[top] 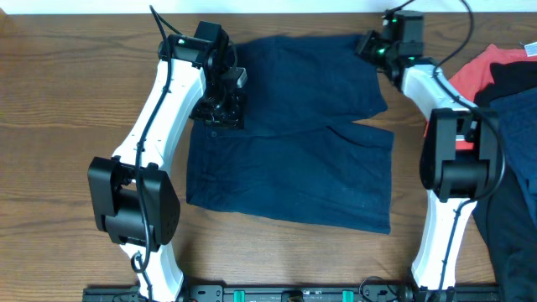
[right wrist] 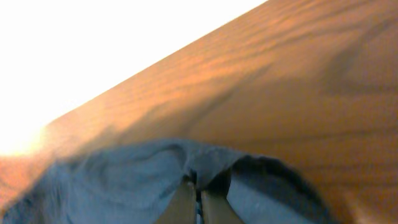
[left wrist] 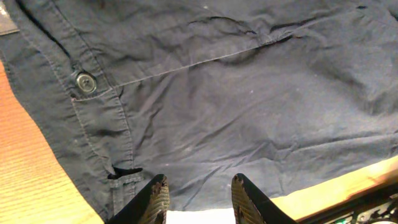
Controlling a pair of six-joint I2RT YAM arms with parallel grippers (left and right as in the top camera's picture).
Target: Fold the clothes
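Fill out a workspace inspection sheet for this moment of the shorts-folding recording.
Surface: wooden table, grain visible.
Job's things: navy shorts spread out, waistband toward the left arm, one crease between the legs.
Clutter: coral-red shirt and dark garment at the right edge.
Grippers: left gripper open over the waistband; right gripper pinching the far leg's corner.
Cables: black cables rise from both wrists.
Surroundings: white strip beyond the far edge; mounting rail at the near edge.
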